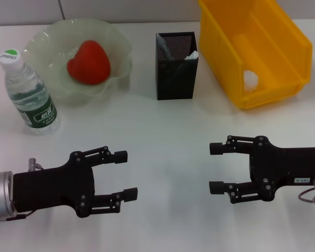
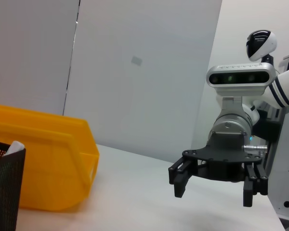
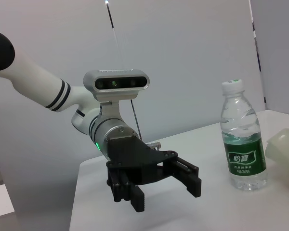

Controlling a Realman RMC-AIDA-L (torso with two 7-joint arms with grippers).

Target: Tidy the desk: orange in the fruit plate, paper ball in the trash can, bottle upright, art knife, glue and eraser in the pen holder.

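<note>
A clear water bottle (image 1: 29,93) with a green label and white cap stands upright on the table beside the pale, wavy-rimmed fruit plate (image 1: 121,47) holding a red-orange fruit (image 1: 89,63), a black mesh pen holder (image 1: 177,73) stands between plate and yellow bin (image 1: 283,50)

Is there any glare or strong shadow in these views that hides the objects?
Head view: even light, soft shadows only beside the pen holder and bottle. Left wrist view: the yellow bin is clear. Right wrist view: mild highlights on the bottle; label readable.

head view overhead; wrist views low (facing inward)
</note>
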